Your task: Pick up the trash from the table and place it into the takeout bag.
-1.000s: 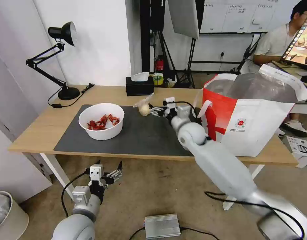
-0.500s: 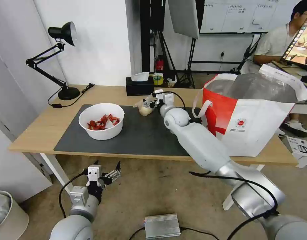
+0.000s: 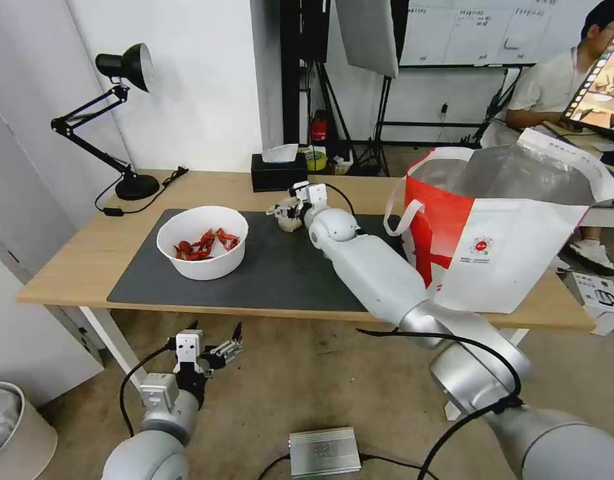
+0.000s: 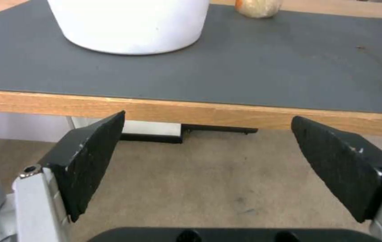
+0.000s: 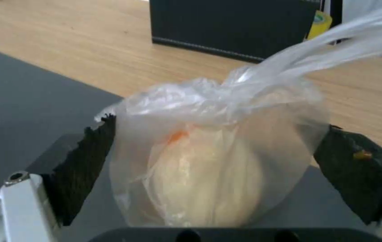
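Straddling knotted bag at mat's far edge, right hand agape

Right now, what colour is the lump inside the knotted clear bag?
Pale cream-yellow, with a small orange spot; the knotted clear bag shows it best in the right wrist view.

- Long light-wood worktop on white legs, carrying a large dark grey rectangular mat.
- On the mat: white round bowl of red shells, knotted clear bag with pale lump.
- On bare wood: black desk lamp, black tissue box, white-and-red takeout bag.

One bowl, one knotted bag, one takeout bag, one tissue box, one lamp.
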Robot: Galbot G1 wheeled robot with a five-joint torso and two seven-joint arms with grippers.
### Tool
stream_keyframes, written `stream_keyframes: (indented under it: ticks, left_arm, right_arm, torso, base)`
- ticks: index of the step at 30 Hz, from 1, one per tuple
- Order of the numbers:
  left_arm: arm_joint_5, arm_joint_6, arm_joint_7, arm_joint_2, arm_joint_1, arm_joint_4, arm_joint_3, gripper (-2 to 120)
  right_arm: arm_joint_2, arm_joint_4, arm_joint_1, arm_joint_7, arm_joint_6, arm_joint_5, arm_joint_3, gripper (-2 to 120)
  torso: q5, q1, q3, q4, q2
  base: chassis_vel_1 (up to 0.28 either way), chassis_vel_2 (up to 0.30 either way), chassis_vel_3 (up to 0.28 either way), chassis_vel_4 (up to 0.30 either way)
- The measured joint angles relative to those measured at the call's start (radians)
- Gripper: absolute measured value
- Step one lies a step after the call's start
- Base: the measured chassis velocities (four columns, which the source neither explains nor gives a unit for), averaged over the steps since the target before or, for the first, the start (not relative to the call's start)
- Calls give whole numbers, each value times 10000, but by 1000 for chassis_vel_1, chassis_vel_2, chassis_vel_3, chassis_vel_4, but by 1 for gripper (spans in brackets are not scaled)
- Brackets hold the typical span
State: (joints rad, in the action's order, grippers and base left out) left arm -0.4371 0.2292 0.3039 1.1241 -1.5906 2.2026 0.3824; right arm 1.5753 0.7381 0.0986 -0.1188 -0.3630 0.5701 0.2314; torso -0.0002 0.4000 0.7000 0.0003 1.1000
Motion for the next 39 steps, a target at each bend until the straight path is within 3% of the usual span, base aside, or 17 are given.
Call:
stream_keyframes:
  ticks: [15, 28, 39]
  left_arm:
    - [2, -10, -3, 35, 103, -20, -73, 100]
    - [1, -8, -1, 17, 111, -47, -53, 100]
    - [0, -5, 6, 21, 83, -40, -53, 100]
  right_arm:
    - [-21, -790, -39, 1189, 215, -15, -169, 100]
    - [-27, -1021, -58, 1423, 230, -75, -156, 100]
    - [-42, -1026, 31, 1475, 258, -220, -158, 61]
  torso:
    - [2, 0, 0, -3, 0]
    - [2, 0, 0, -3, 0]
    - [2, 0, 0, -3, 0]
  base:
    - [0, 0, 0, 0]
    - [0, 0, 0, 0]
    - [0, 0, 0, 0]
